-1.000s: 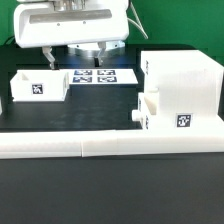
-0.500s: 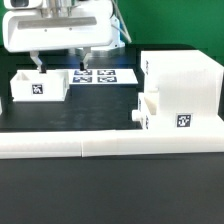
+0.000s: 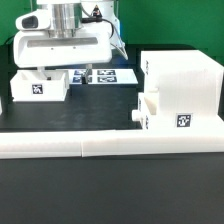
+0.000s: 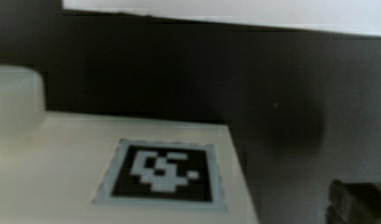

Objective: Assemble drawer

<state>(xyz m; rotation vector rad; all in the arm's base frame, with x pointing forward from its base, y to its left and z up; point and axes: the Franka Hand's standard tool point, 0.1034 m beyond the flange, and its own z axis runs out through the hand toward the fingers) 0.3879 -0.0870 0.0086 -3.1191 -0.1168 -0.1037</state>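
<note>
Black tabletop fills my exterior view, with white border bars (image 3: pixel 110 147) across the foreground. At upper left the gripper (image 3: pixel 58 68) hangs over the loose tray (image 3: pixel 38 86), jaws spread wide apart (my wrist view gives a clear tag (image 4: pixel 164 170)). At right stands the drawer housing (image 3: pixel 182 85), a second tray (image 3: pixel 150 112) poking from its side; the marker board (image 3: pixel 105 75) lies at upper centre

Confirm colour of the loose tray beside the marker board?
Tray is white, black-and-white square tag on front; best in exterior view.
</note>
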